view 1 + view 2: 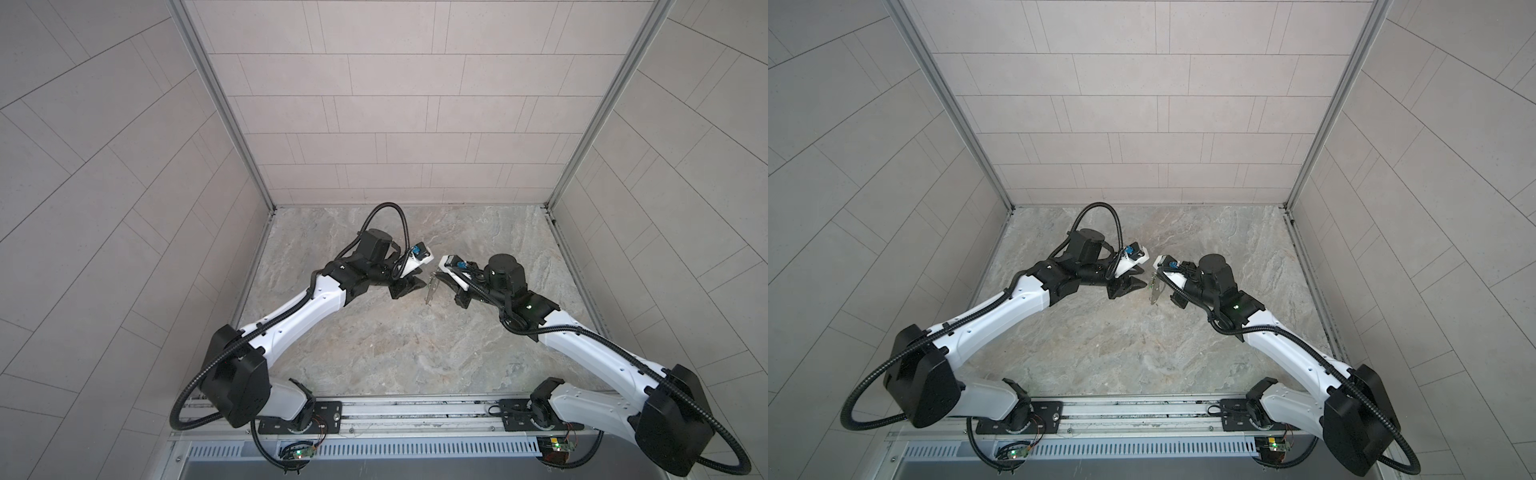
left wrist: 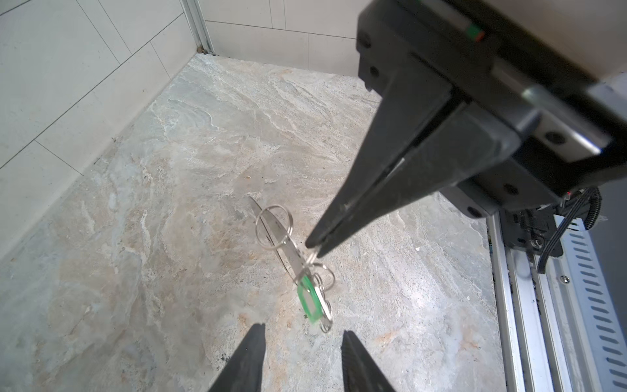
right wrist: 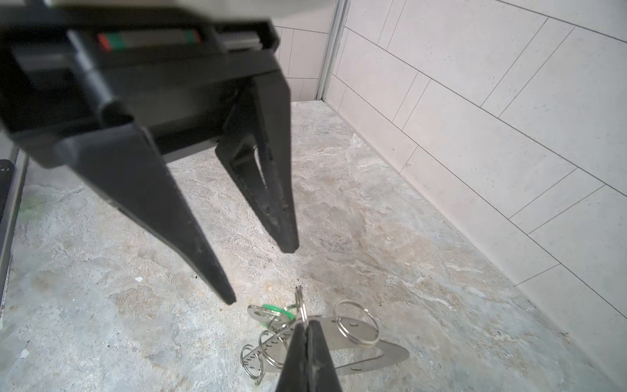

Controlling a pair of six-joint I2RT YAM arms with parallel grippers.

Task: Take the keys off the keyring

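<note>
One green key hung at the low end of the keyring, a flat plastic teardrop threaded on one of the thin silver wire loops crowding the plate's edge. The keyring was a thin, dull-grey metal plate with a long slot. It dangled edge-on between the two arms, seemingly clear of the table, though I couldn't be sure its lowest loop wasn't touching.

The right gripper had its fingers pinched tight on one of the keyring's loops and carried the whole bunch. The left gripper stood just beside the key, its fingers parted with nothing between them.

To my eye, the job was to close those tapered black tips on the plastic head alone, not on the slippery, springy wire. The key then needed working round the loop's coil while the right gripper held firm, since a loose pinch would likely let the plate swing. The table beneath was matt, veined stone.
</note>
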